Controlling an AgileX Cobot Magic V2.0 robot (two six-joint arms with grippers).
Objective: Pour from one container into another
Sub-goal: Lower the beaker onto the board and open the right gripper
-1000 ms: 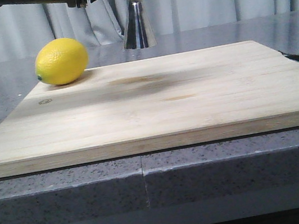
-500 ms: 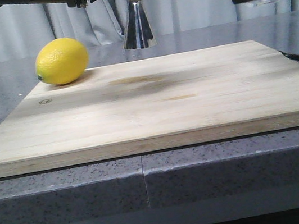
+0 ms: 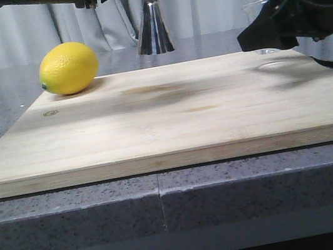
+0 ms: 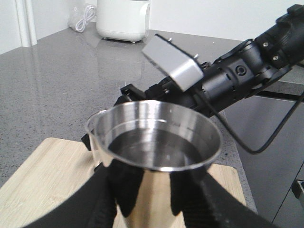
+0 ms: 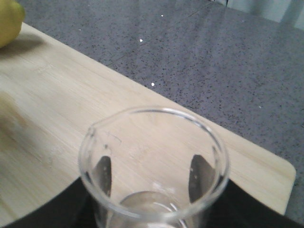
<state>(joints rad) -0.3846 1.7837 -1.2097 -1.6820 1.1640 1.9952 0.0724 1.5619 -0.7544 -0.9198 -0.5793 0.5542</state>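
Left gripper pinches jigger aloft — right gripper clamps beaker, upright, above board.

Through my right wrist camera I see the clear glass beaker clamped between my right gripper's dark fingers, its open rim and pour lip upward, above the wooden board, with a lemon at the board's far corner and speckled grey countertop beyond.
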